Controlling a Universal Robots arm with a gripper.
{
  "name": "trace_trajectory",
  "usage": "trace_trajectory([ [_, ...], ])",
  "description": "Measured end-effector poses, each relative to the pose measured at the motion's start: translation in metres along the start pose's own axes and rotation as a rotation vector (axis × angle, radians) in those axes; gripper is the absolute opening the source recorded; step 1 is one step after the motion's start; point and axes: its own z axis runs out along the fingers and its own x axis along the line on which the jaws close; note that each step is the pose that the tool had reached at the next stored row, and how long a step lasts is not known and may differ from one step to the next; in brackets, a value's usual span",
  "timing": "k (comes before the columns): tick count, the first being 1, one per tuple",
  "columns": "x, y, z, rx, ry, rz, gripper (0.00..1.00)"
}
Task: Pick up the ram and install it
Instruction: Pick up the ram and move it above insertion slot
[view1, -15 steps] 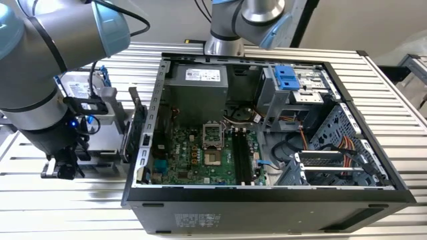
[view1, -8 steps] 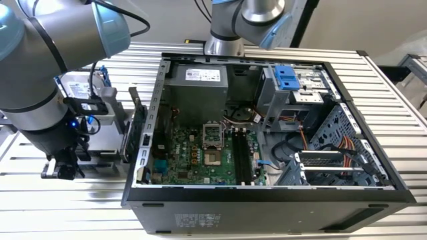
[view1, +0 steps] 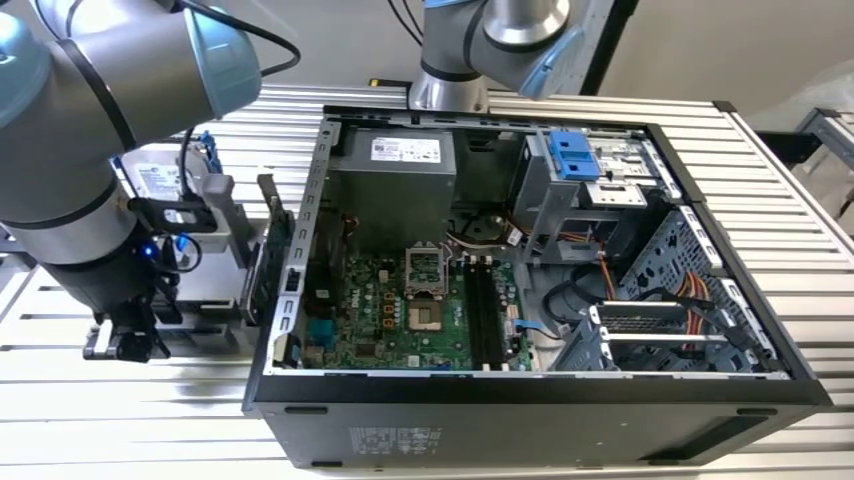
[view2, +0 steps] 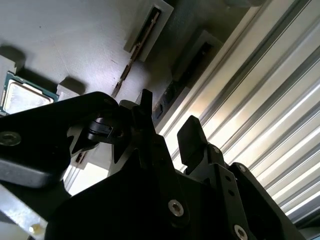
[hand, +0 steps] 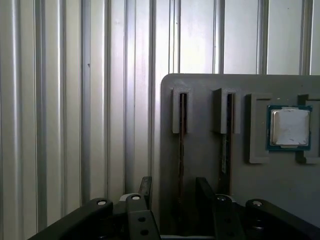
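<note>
The table (hand: 60, 100) is ribbed bare metal with a soft sheen. The grey holder (hand: 200, 150) looks like matt, faintly grainy plastic. The processor (hand: 289, 126) has a dull silvery metal lid. The claw (hand: 175, 195) is matt black.

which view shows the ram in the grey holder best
The first wrist view: it looks straight down on the ram, edge-on in its slot, inside the open end effector. The second wrist view catches the ram slanted. The exterior view gives the grey holder, partly behind the arm.

Open computer case (view1: 534, 420) on slatted table (view1: 134, 425), pincer (view1: 123, 345) (black) low beside it at the exterior view's left
</note>
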Motion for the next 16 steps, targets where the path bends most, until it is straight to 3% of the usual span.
trace_trajectory([
  [16, 0.0, -0.0001, 0.0015, 0.0001, -0.0001, 0.0, 1.0],
])
